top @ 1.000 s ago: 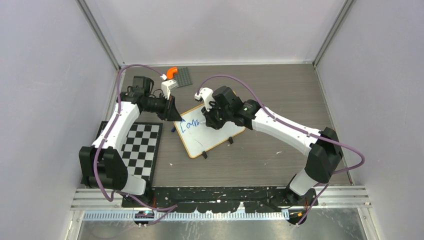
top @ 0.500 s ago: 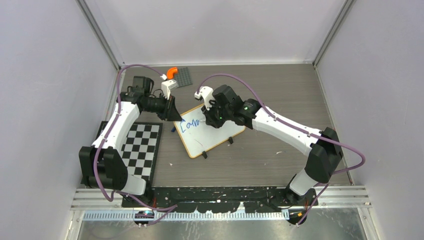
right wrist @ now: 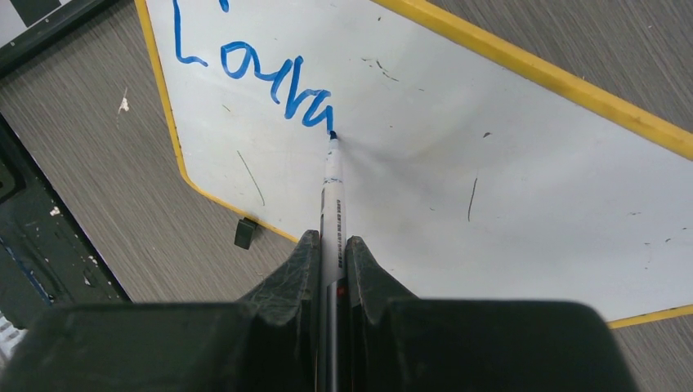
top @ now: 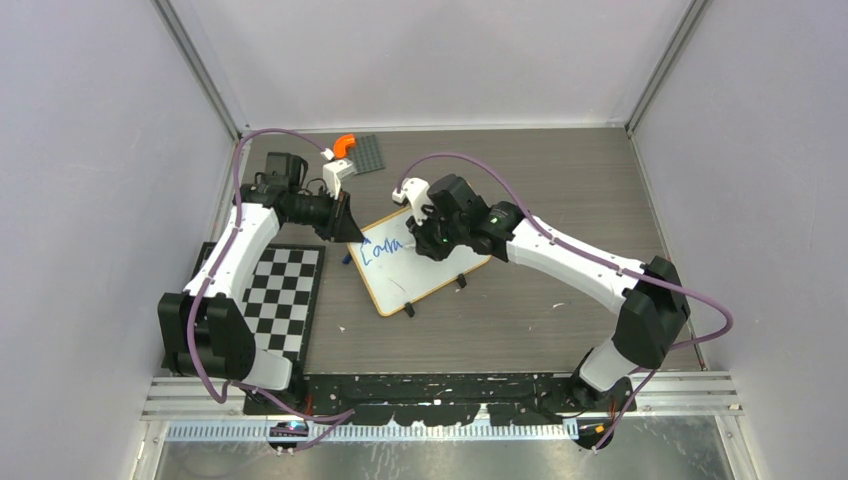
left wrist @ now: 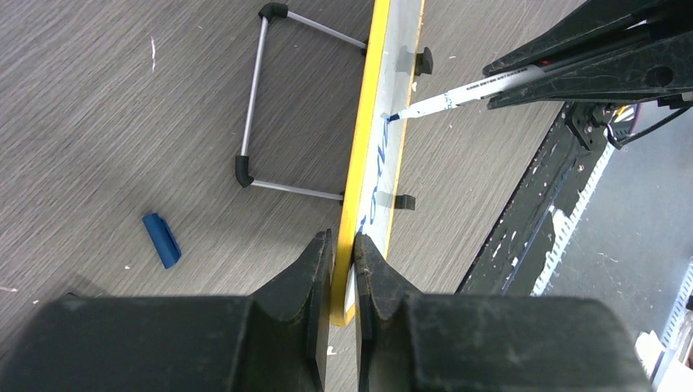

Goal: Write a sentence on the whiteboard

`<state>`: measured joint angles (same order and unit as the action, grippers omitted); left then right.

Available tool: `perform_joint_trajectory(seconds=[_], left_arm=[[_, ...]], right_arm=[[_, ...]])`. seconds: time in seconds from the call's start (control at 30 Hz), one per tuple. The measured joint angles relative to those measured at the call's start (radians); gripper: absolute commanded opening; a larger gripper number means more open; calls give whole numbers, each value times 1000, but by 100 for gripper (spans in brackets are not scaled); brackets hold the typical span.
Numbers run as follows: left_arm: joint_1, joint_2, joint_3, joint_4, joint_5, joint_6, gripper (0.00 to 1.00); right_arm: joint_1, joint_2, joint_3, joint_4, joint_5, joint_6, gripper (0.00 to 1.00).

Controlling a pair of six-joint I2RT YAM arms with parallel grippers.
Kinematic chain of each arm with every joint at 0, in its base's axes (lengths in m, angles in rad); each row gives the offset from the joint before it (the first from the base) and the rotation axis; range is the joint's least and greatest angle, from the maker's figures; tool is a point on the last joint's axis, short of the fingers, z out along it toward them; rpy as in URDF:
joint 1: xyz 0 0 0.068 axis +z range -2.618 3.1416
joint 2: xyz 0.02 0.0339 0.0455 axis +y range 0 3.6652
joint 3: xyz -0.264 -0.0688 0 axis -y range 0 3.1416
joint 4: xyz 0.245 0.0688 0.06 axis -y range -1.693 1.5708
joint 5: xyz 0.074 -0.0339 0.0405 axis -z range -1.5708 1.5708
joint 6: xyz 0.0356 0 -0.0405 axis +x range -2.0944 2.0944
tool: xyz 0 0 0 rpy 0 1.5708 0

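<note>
The whiteboard [top: 425,270] lies tilted at mid-table, with a yellow rim and black clip feet. My left gripper [top: 350,232] is shut on its left edge, which shows as a thin yellow strip [left wrist: 359,175] edge-on in the left wrist view. My right gripper [top: 425,243] is shut on a white marker [right wrist: 333,192] whose blue tip touches the board [right wrist: 507,171]. Blue handwritten letters [right wrist: 261,77], about "Coura", run to the tip; they also show in the top view [top: 382,249]. The rest of the sentence does not show.
A black-and-white checkerboard mat [top: 280,300] lies at the left. A dark grey studded plate [top: 362,152] with an orange piece [top: 343,143] sits at the back. A blue marker cap [left wrist: 161,239] and a wire stand [left wrist: 270,98] lie behind the board.
My right gripper has moved slightly right along the board with the marker, and the blue writing has grown by a letter stroke. The left arm has not moved.
</note>
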<state>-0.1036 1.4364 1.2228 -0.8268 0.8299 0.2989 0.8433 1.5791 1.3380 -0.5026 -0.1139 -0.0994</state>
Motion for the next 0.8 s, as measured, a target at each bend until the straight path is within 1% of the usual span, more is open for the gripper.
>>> perform_joint_trajectory(seconds=[0.8], left_arm=[[0, 0, 0, -3, 8, 0, 0]], right_arm=[[-14, -13, 54, 9, 38, 5, 0]])
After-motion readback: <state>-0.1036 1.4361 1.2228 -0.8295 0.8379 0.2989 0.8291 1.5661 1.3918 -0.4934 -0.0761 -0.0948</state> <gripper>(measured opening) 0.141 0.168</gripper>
